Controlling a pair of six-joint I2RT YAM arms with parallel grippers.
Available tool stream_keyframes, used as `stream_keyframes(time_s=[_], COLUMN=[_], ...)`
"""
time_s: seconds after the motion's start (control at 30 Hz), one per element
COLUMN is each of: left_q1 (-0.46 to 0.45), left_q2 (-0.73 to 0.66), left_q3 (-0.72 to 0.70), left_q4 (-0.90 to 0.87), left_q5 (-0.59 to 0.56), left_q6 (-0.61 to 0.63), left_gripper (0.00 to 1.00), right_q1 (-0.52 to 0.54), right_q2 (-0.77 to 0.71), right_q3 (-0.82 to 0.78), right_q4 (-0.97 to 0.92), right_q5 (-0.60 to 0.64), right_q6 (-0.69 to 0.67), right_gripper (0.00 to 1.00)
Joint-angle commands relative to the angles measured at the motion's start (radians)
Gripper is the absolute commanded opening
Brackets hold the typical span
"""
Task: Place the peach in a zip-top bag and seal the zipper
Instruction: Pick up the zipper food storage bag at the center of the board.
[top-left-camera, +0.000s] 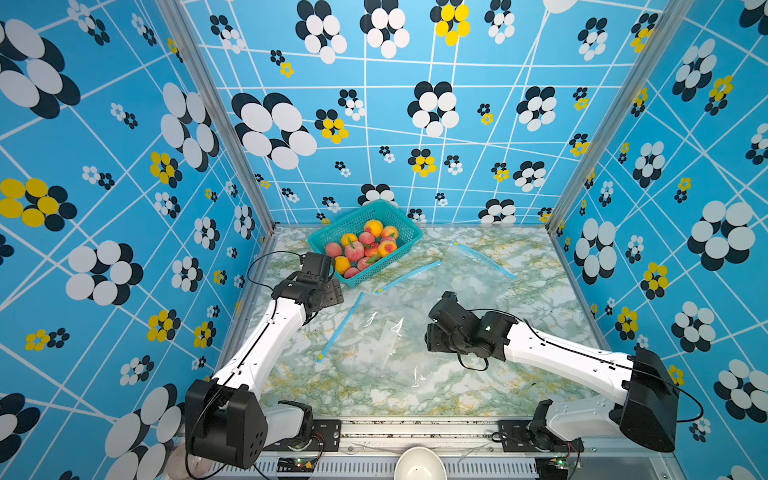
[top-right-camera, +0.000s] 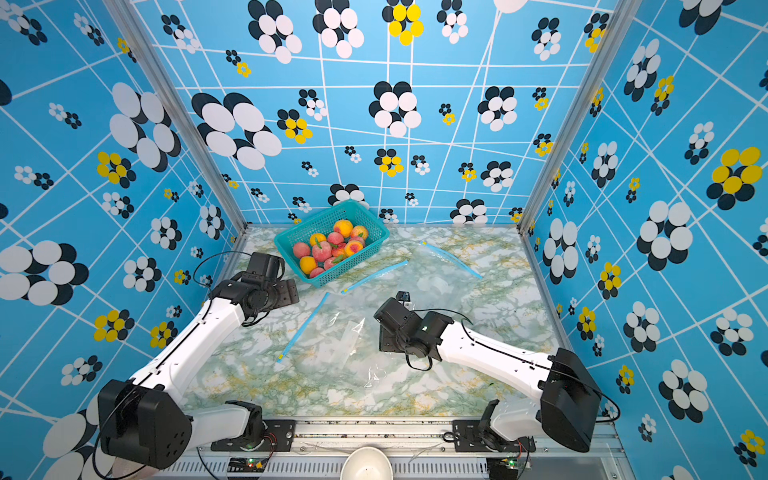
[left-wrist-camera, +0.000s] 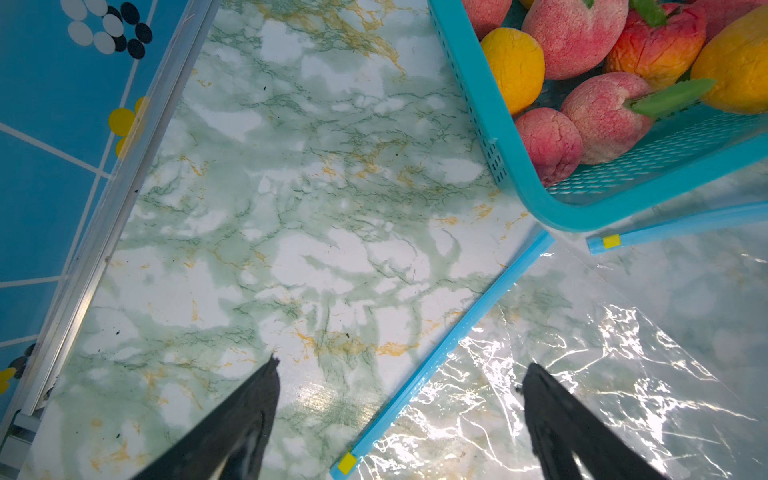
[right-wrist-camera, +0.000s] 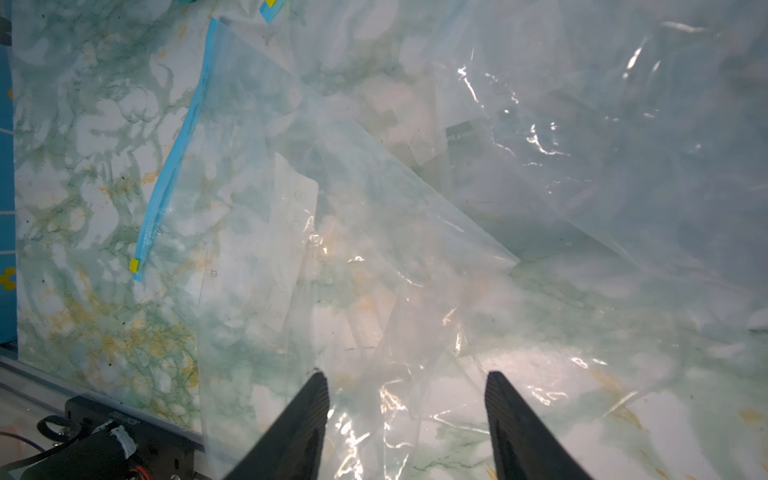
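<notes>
White bowl (top-left-camera: 419, 463): sits at the front edge, below the rail, between the two arm bases.
Desk (top-left-camera: 415, 395): marbled green and white, walled in by blue flowered panels.
Peaches (top-left-camera: 354, 251): a heap of pink and yellow fruit, all in the basket; seen close in the left wrist view (left-wrist-camera: 575, 37).
Basket (top-left-camera: 357, 220): teal mesh, at the far side of the desk, left of centre and turned at an angle.
Near bag (top-left-camera: 374, 345): clear, flat on the desk in the middle, with its blue zipper (top-left-camera: 340, 326) along the left edge.
Other bags: two more clear ones farther back, overlapping; one zipper (top-left-camera: 409, 276) lies just beside the basket, another (top-left-camera: 484, 259) to the right.
Left jaws: spread wide and grasping nothing, above the desk just beside the basket's near corner; the near bag's zipper (left-wrist-camera: 449, 345) runs between the fingers (left-wrist-camera: 245, 424).
Right jaws: parted and holding nothing, low over the bag film at the near bag's right side; fingers (right-wrist-camera: 299, 419) either side of crinkled plastic, contact not clear.
</notes>
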Motion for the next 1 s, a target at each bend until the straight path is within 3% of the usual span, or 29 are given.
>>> stream_keyframes(time_s=[0.0,0.33,0.7,0.97], left_q1=[-0.014,-0.017,-0.033,-0.034], left_q2=[0.0,-0.046,-0.066,-0.092], left_q3=[0.02,0.036,0.047,0.045], left_q4=[-0.038,-0.077,-0.097,-0.114], left_q5=[-0.039,-0.026,-0.004,0.044], left_q6=[0.015,0.044,0.07,0.085], left_gripper=[0.93,0.93,0.93,0.93], right_q1=[0.006,0.006,-0.001,-0.072], right_q2=[0.023,0.093,0.084,0.021], right_q3=[-0.012,-0.017,-0.053,-0.047], right_q4=[0.081,0.165,0.227,0.232], right_q5=[-0.018,-0.021,0.018,0.001], right_q6=[0.055,0.137,0.181,0.14], right_gripper=[0.6,0.4,0.02,0.0])
